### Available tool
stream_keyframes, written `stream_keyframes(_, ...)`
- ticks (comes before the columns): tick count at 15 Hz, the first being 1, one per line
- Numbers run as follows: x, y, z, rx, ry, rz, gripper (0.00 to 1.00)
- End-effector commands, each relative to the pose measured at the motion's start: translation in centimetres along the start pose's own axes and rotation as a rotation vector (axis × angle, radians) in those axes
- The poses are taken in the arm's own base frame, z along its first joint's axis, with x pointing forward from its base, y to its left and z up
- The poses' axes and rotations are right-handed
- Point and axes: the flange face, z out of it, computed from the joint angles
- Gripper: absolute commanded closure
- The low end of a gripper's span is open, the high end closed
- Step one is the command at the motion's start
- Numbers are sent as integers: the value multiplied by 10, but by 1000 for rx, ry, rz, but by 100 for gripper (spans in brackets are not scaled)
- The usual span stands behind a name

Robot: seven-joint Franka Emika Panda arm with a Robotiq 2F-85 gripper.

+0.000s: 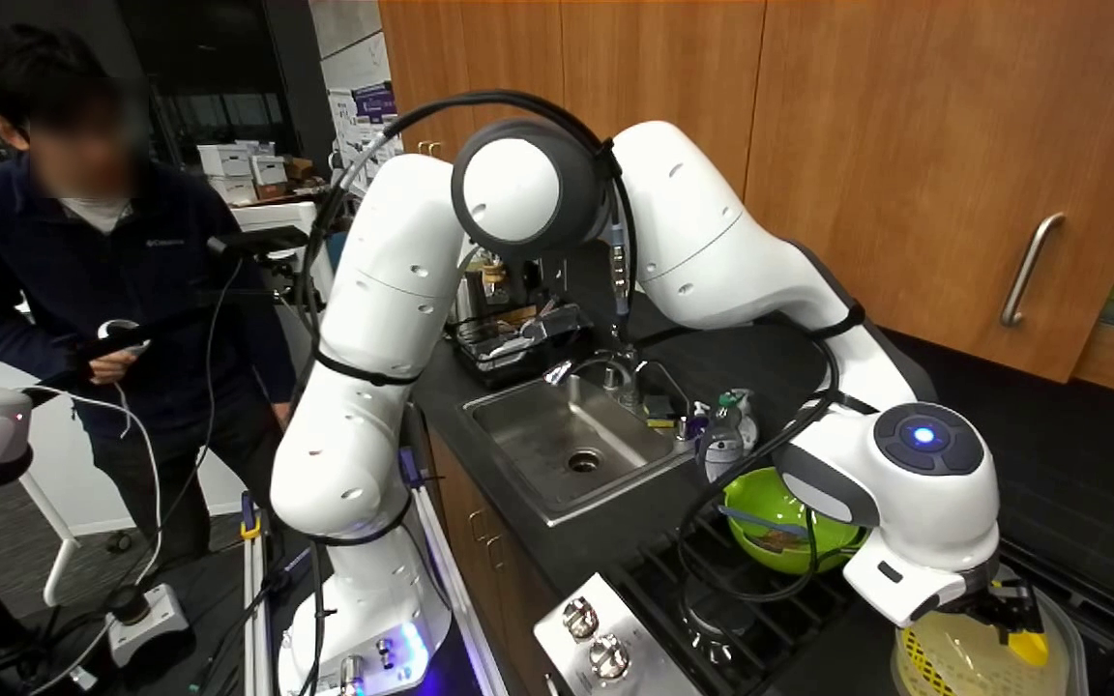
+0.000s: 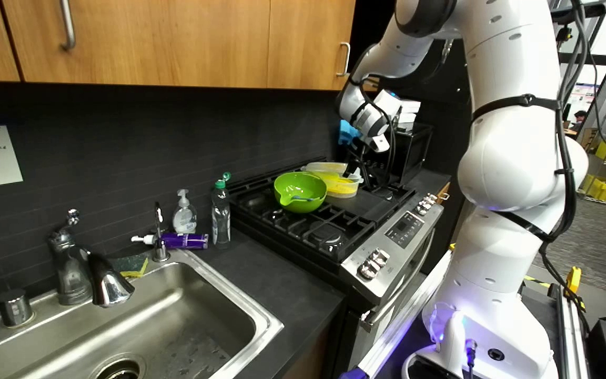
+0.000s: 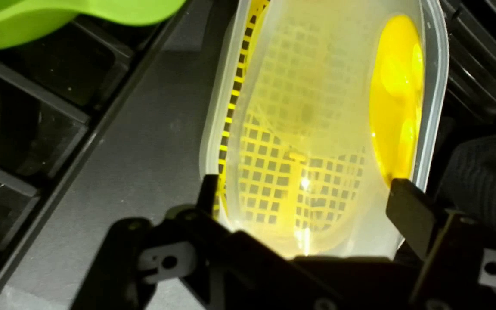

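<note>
My gripper (image 3: 306, 189) stands wide open above a translucent plastic container (image 3: 213, 129) on the stove. Inside the container shows yellow mesh (image 3: 269, 176), beneath a cloudy translucent layer. A solid yellow oval part (image 3: 396, 94) lies along its right side in the wrist view. One finger (image 3: 207, 193) overlaps the container's left edge, and the other covers the lower tip of the oval part; whether either touches is hard to tell. The gripper (image 1: 1007, 611) also shows over the container (image 1: 982, 652) in an exterior view. Nothing appears gripped.
A green bowl (image 2: 300, 189) with a blue-handled utensil in it stands beside the container on the stove grates (image 2: 329, 231). Bottles (image 2: 221, 213) and a steel sink (image 1: 567, 435) lie beyond the stove. A microwave (image 2: 413, 150) is behind the gripper. A person (image 1: 93, 242) stands near the robot base.
</note>
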Motion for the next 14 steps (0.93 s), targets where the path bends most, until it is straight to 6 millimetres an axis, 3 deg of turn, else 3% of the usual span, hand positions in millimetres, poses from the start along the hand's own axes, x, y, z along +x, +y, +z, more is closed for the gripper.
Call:
stream_keyframes(1,0,-9,7,5,-7,21,0)
stream_keyframes(6,4,-17,11,12,-2,18,0)
stream_keyframes(8,5,-19,11,13,-1,16,26)
stream_keyframes(14,0,-27,8,26,-10,8,38)
